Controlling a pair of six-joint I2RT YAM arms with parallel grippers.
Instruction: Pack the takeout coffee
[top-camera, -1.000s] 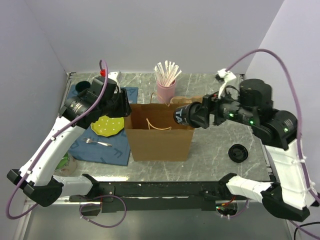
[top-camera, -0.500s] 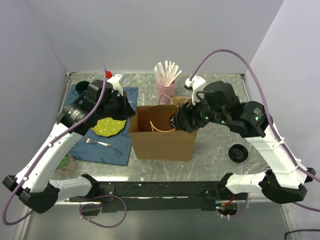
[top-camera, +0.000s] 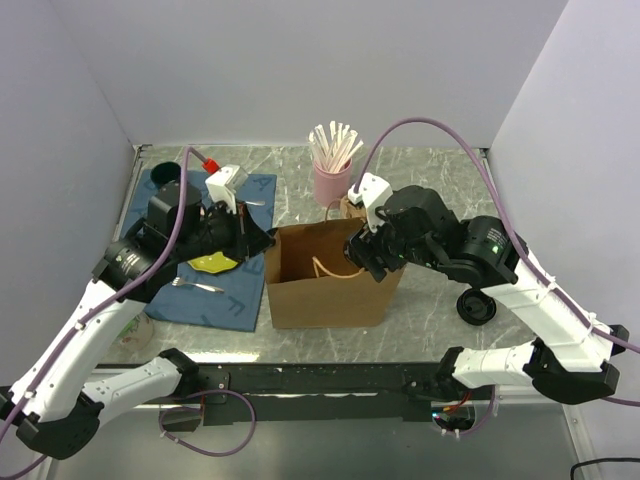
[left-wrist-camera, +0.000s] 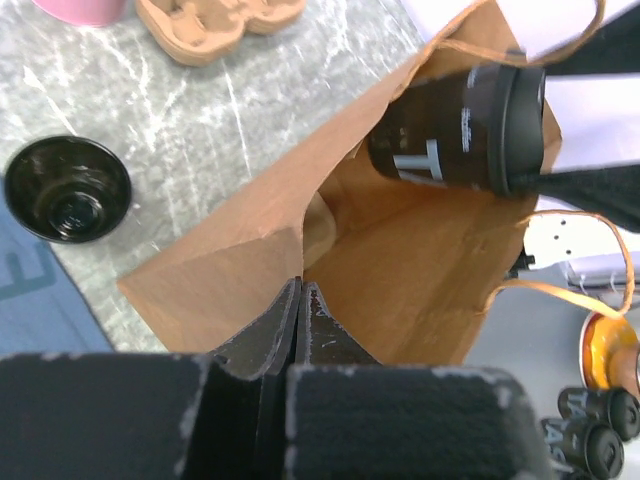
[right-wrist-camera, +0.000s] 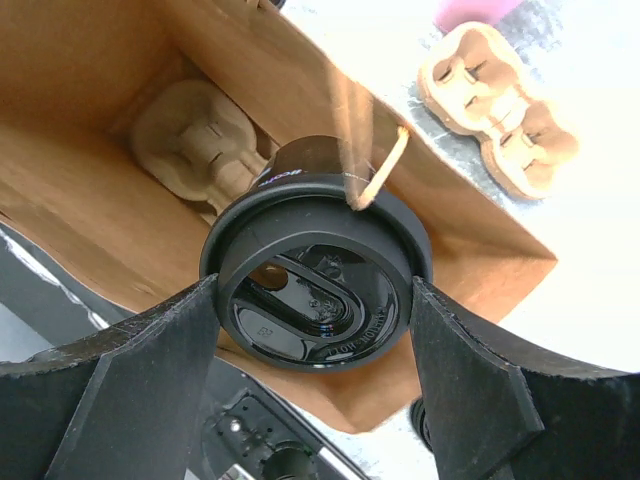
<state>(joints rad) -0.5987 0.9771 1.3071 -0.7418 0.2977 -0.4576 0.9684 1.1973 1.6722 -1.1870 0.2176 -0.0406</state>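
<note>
Around us: a pink cup of pale stirrers (top-camera: 332, 172) stands behind the brown paper bag (top-camera: 325, 295). A spare moulded pulp carrier (right-wrist-camera: 500, 120) sits beside it, and a loose black lid (top-camera: 477, 305) lies off right. The bag's twine handle (right-wrist-camera: 375, 180) crosses the black lidded coffee cup (left-wrist-camera: 455, 125). Our left gripper (left-wrist-camera: 301, 295) is pinched tight on the bag's rim. Our right gripper (right-wrist-camera: 315, 290) clasps the cup, tipped in the bag's mouth above a pulp tray inside (right-wrist-camera: 195, 140).

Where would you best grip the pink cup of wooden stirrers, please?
Probably the wall of the pink cup, below its rim, coming level from the left arm's side: the wooden stirrers splay out of its top and the paper bag stands in front.
</note>
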